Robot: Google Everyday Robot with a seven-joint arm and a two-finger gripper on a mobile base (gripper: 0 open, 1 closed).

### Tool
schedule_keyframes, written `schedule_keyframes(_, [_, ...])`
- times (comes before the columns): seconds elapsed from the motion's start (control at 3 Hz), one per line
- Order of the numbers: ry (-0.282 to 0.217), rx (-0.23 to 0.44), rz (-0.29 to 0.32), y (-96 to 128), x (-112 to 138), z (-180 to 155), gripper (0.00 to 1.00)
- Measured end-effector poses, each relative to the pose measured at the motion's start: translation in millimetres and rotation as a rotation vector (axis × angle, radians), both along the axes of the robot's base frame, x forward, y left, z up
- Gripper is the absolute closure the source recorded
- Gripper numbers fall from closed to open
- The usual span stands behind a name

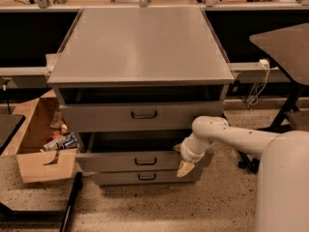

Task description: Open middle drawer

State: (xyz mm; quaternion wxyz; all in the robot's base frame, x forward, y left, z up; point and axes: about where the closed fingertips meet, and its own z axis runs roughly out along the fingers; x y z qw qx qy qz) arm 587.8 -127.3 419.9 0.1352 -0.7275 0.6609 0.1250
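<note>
**Grey metal drawer cabinet with robot arm at its right side**

- Cabinet (142,47): grey metal, three drawers, wide flat worktop above; stands on a speckled floor (159,209).
- Robot arm (236,135): white, reaches in from the lower right and bends down at the cabinet's right front corner.
- Cardboard box (36,151): open, on the floor just left of the cabinet, with mixed clutter inside.
- Top drawer (111,117): tallest front, standing slightly forward of the frame, with a dark gap above it.
- Middle drawer (111,162): second from the top, pulled partly out, its front forward of the cabinet face with a dark opening above; small dark bar handle (145,161) at centre.
- Bottom drawer (116,178): narrowest front, set back beneath the middle one.
- Hand (185,168): pale yellowish tip pointing down, against the right end of the middle drawer front; it is partly open; whether it is closing cannot be told.
</note>
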Motion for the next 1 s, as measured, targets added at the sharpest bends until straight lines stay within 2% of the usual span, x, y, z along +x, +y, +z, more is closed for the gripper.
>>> schedule_keyframes(0.33, [0.026,0.004,-0.004,1,-14,-2,0.61])
schedule_keyframes(0.67, [0.029,0.005,-0.005,1,-16,3,0.84])
schedule_keyframes(1.0, [0.029,0.006,-0.005,1,-16,8,1.0])
